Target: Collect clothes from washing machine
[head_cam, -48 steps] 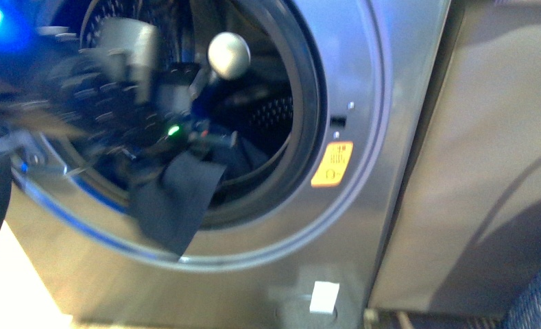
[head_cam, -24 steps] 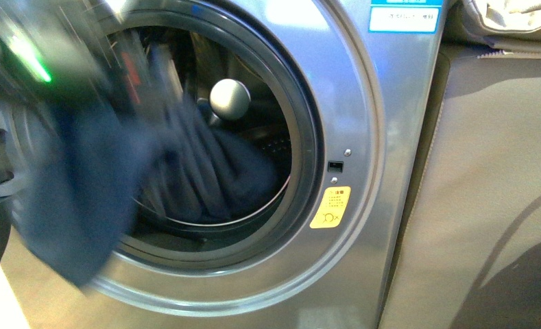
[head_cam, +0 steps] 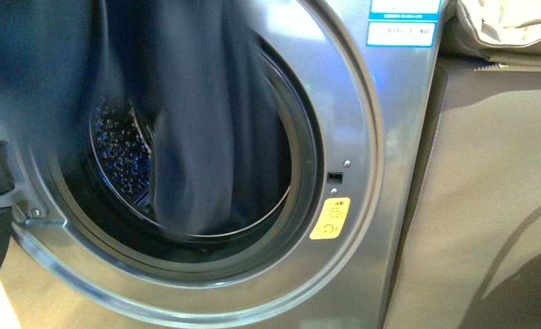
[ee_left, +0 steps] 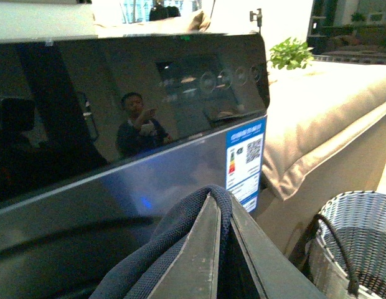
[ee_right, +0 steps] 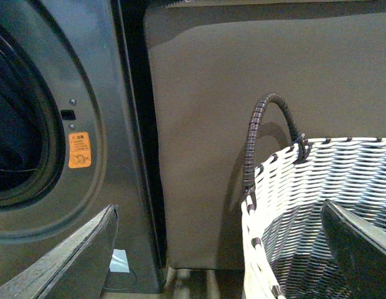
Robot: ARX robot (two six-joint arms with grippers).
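Washing machine (head_cam: 361, 123) in grey metal fills the front view, its round, dark-rimmed opening facing the camera. A dark blue-grey garment (head_cam: 192, 151) hangs from above the frame across the upper and middle part of that opening. It is blurred and hides much of the inside. To its left, the perforated steel drum (head_cam: 118, 159) shows through. A yellow-orange sticker (head_cam: 330, 218) sits on the machine's front beside the opening, and a blue-edged label (head_cam: 401, 33) is at the upper corner. Just beside the machine stands a taupe upholstered panel (head_cam: 490, 192), with a beige cushion (head_cam: 514, 24) resting on top.

In the left wrist view, the left gripper (ee_left: 220, 200) is closed, its two fingers meeting at the tips with the garment looped over and pinched there. The cloth trails down one side, in front of the machine's glossy black top panel (ee_left: 118, 87). A man's reflection shows in that panel. Beyond are the cushion, a green plant (ee_left: 295, 52) and a white woven basket (ee_left: 361, 240).

In the right wrist view, the right gripper (ee_right: 219, 212) is spread wide and holds nothing — one finger (ee_right: 75, 255) lies in front of the machine and the other over the basket, which has a dark wrapped handle (ee_right: 258, 134) and stands against the taupe panel. A small white tag (ee_right: 120, 260) is on the lower front of the machine.
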